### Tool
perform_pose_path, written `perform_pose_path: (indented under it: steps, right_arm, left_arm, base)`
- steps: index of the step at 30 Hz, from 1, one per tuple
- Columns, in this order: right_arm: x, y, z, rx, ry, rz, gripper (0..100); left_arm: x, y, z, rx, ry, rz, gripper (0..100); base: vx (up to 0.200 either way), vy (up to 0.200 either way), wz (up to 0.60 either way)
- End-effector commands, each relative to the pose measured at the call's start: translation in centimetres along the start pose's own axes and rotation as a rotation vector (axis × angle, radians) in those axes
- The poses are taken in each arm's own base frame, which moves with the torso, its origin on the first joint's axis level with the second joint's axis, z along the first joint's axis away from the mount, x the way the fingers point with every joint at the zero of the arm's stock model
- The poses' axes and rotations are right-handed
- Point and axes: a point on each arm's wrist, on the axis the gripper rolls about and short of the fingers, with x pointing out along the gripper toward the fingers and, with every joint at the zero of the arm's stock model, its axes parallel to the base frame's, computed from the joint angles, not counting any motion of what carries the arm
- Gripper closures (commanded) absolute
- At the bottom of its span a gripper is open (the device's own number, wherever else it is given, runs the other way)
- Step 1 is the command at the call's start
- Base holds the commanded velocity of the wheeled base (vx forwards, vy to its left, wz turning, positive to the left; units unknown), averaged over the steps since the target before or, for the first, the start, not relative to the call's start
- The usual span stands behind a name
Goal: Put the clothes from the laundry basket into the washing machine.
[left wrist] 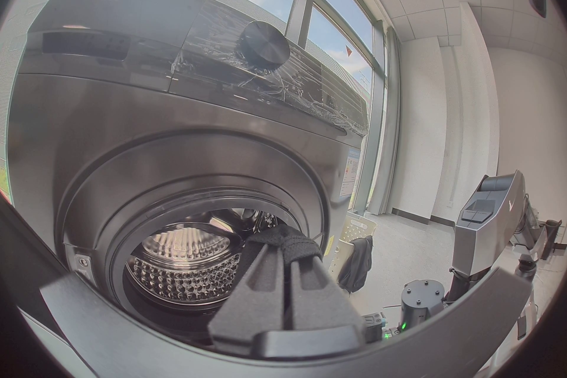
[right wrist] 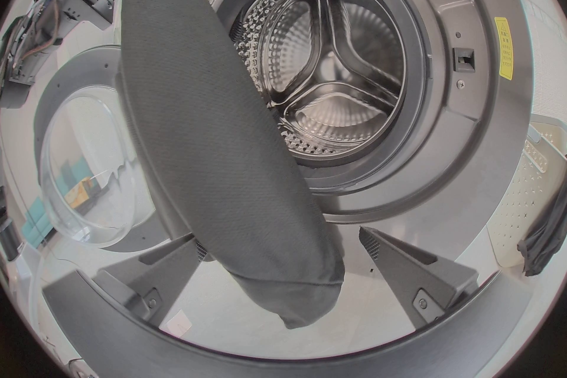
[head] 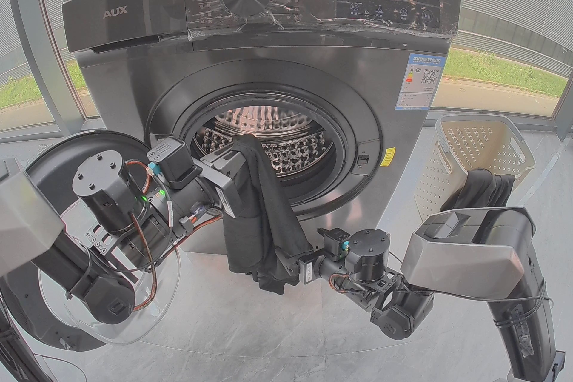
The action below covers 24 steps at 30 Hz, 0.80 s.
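A black garment (head: 262,222) hangs in front of the washing machine's open drum (head: 280,132). My left gripper (head: 236,159) is shut on its top end at the left rim of the opening; in the left wrist view the fingers (left wrist: 260,290) pinch the cloth (left wrist: 287,240) together. The garment's lower end (right wrist: 236,172) droops between the wide-open fingers of my right gripper (right wrist: 277,237), which sits low before the machine (head: 298,268). The white laundry basket (head: 477,153) stands to the machine's right with dark clothes (head: 483,189) draped over its front rim.
The round machine door (head: 59,162) is swung open to the left, behind my left arm, its glass bowl (right wrist: 94,160) facing out. Grey tiled floor lies in front of the machine. Windows stand behind it.
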Motion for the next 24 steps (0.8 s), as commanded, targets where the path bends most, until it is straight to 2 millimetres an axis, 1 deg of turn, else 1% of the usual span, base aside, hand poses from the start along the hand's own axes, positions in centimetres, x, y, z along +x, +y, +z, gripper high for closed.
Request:
perform_pose_path:
  steps: [1,3,6,7,8,10,14,15,17,19,24]
  right_arm:
    - [1.4,-0.2,0.0,0.002,-0.024,-0.042,0]
    - [1.7,-0.5,-0.3,0.005,-0.018,-0.061,0]
    - [1.6,-2.0,-0.4,0.013,-0.011,-0.119,0]
    - [1.6,-2.0,-0.4,0.013,-0.011,-0.119,0]
    - [0.9,-3.7,-0.5,0.016,0.009,-0.16,0]
    - [0.5,-5.5,0.4,0.024,-0.006,-0.201,0]
    - [-0.5,-7.9,1.3,0.032,-0.013,-0.248,0]
    - [-0.5,-8.0,1.4,0.033,-0.013,-0.249,0]
    - [-1.2,-8.8,1.9,0.036,-0.016,-0.27,0]
    - [-1.4,-9.2,2.2,0.038,-0.021,-0.28,0]
    - [-1.5,-9.2,2.0,0.038,-0.015,-0.281,0]
  left_arm:
    - [0.0,-0.2,-0.1,-0.002,0.003,-0.008,100]
    - [-0.1,-0.2,-0.1,-0.003,0.006,-0.008,100]
    - [-0.2,-0.1,-0.1,-0.002,0.006,-0.008,100]
    - [-0.2,-0.1,-0.1,-0.002,0.006,-0.008,100]
    - [-0.2,-0.1,-0.1,-0.002,0.008,-0.008,100]
    - [-0.2,-0.1,-0.1,-0.003,0.008,-0.008,100]
    - [-0.1,-0.1,-0.2,-0.003,0.008,-0.007,100]
    - [-0.1,-0.1,-0.2,-0.003,0.008,-0.007,100]
    - [-0.2,0.0,-0.2,-0.003,0.008,-0.009,100]
    - [-0.2,0.1,-0.2,-0.002,0.008,-0.007,100]
    - [-0.2,0.0,-0.1,-0.002,0.008,-0.01,100]
  base:
    - [0.0,0.0,0.0]
    - [0.0,0.0,0.0]
    - [0.0,0.0,0.0]
    - [0.0,0.0,0.0]
    - [0.0,0.0,0.0]
    - [0.0,0.0,0.0]
    - [0.0,0.0,0.0]
    - [0.0,0.0,0.0]
    - [0.0,0.0,0.0]
    - [0.0,0.0,0.0]
    - [0.0,0.0,0.0]
